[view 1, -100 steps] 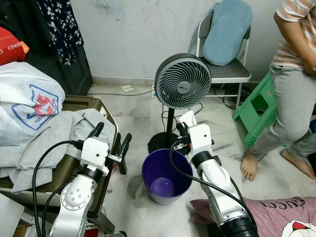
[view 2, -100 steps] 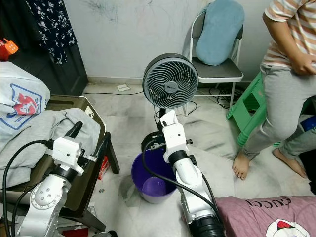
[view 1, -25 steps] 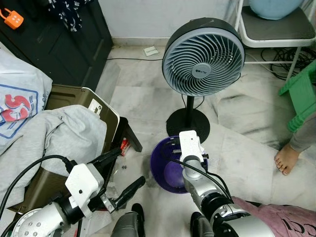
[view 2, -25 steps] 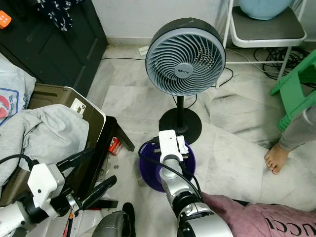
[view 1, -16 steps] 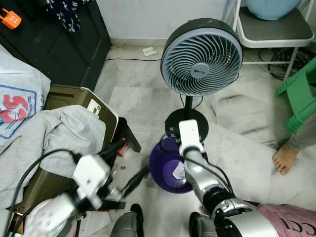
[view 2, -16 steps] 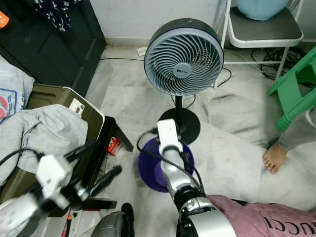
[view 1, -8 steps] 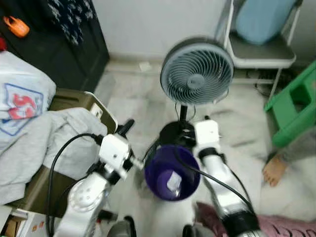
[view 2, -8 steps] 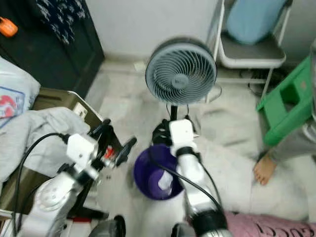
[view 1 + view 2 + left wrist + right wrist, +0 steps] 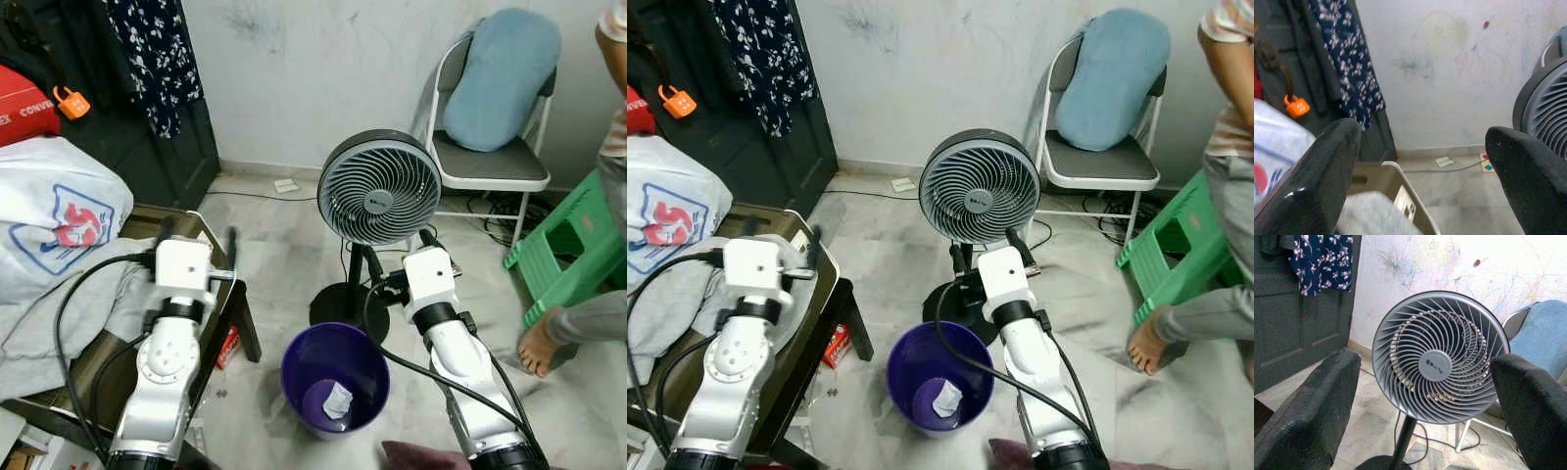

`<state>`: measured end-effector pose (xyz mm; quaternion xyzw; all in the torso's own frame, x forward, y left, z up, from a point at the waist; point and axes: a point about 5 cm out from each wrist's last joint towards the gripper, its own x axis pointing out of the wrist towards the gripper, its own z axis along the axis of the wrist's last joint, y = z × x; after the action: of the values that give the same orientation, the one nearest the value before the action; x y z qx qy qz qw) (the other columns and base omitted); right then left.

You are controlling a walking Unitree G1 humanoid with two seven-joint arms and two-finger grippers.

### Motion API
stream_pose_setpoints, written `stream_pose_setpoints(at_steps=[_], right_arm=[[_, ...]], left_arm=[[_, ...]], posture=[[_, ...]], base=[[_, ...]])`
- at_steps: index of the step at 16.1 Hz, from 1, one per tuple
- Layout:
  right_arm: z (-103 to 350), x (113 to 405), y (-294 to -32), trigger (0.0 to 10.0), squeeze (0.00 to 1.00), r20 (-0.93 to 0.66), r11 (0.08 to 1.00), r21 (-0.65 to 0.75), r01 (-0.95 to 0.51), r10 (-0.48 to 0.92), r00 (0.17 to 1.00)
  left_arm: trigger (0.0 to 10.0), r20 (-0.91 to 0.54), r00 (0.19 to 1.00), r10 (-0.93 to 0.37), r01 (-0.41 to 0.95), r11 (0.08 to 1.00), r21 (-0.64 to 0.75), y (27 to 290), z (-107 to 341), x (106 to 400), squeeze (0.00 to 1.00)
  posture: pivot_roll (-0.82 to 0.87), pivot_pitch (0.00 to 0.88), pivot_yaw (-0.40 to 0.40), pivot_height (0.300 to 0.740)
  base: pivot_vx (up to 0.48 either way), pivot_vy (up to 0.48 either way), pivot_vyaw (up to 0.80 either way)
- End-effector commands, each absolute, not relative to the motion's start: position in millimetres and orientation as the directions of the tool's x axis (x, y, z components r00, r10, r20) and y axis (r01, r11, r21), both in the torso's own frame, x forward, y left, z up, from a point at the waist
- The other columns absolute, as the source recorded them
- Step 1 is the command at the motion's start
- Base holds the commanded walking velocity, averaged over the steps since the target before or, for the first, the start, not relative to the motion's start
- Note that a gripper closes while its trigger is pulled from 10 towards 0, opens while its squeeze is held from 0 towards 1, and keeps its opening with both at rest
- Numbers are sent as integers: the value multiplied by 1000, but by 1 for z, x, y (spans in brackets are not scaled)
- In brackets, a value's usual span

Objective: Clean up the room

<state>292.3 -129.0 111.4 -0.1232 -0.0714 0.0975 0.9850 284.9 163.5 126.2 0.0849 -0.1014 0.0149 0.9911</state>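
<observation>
Right gripper point(image 9: 397, 257) was raised in front of the fan point(image 9: 380, 200), at the pedestal's upper end, fingers spread wide with nothing between them; in the right wrist view the fan grille point(image 9: 1439, 357) stood framed between the two black fingers point(image 9: 1308, 406). Left gripper point(image 9: 196, 240) was held up at 9 o'clock from the fan, over the edge of the olive case point(image 9: 196, 220), fingers likewise spread apart and empty; in its wrist view the fingers point(image 9: 1315, 171) bracketed the scuffed wall and a hanging floral cloth point(image 9: 1347, 63).

Bin point(image 9: 335, 377), purple, stood on the marble floor between the two arms, at 6 o'clock from the fan base point(image 9: 348, 311) and just beside it. A crumpled white scrap point(image 9: 336, 399) lay on the bin's bottom.

Grey garment point(image 9: 59, 313) was draped over the case at 9 o'clock from the bin, with a white printed bag point(image 9: 59, 211) behind it. A small red packet point(image 9: 229, 345) lay on the floor under the case's edge.

Chair point(image 9: 495, 162), with a blue cushion point(image 9: 505, 64), stood against the wall at 2 o'clock from the fan. Green stool point(image 9: 573, 250) was at 3 o'clock; a person's bare foot point(image 9: 541, 345) rested on the floor beside it.
</observation>
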Motion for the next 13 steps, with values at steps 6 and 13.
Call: stream_pose_setpoints(at_steps=[6, 13], right_arm=[[101, 281, -141, 10000, 1000, 76, 969, -223, -106, 125, 989], [104, 277, -139, 10000, 0, 71, 953, -295, -71, 96, 993]], left_arm=[[10000, 236, 972, 1, -34, 990, 134, 171, 123, 266, 0], [10000, 195, 981, -13, -8, 995, 103, 173, 117, 258, 0]], posture=[[-46, 0, 43, 740], [-30, 0, 13, 740]], base=[[0, 0, 0], [0, 0, 229]])
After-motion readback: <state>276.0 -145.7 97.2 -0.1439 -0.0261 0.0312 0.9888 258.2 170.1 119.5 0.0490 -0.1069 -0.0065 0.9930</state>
